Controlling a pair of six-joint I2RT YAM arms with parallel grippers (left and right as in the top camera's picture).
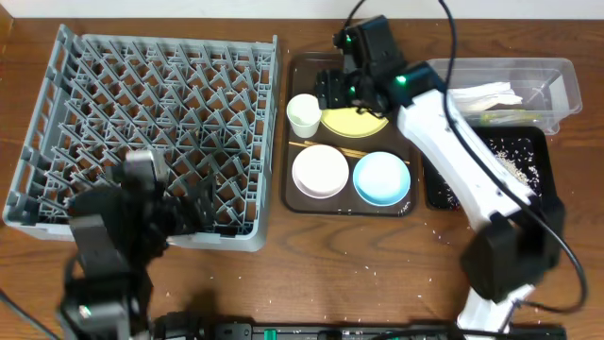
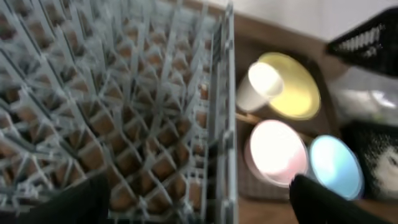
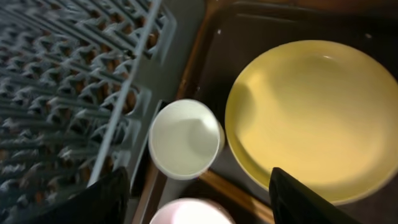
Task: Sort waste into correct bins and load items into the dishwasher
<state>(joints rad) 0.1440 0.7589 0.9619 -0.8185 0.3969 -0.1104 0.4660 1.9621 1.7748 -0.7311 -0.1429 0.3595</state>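
Right gripper (image 3: 202, 200): jaws spread wide and held nothing; it hung above the far end of the brown tray (image 1: 307, 68).
Left gripper (image 2: 199, 208): jaws also wide and empty, above the near corner of the dish rack (image 1: 160, 104). The rack stood just beside the brown tray.
White cup (image 3: 185, 138): stood upright in the brown tray's far corner on the rack side. In the right wrist view it sat between the fingers (image 3: 102, 199), apart from both.
Yellow plate (image 3: 317, 118): lay flat on the brown tray's far end, just beside the cup.
Chopsticks (image 1: 330, 146): lay across the middle of the brown tray, between the plate and the bowls.
White bowl (image 1: 320, 171): sat on the brown tray's near end, on the rack side.
Light blue bowl (image 1: 382, 178): sat on the brown tray's near end, just beside the white bowl.
Black tray (image 1: 432, 194): stood just beside the brown tray, on the side away from the rack, and held rice grains (image 1: 517, 162).
Clear tub (image 1: 564, 83): stood beside the brown tray's far end, past the black tray, and held the napkin (image 1: 483, 94) and the sleeve (image 1: 510, 117).
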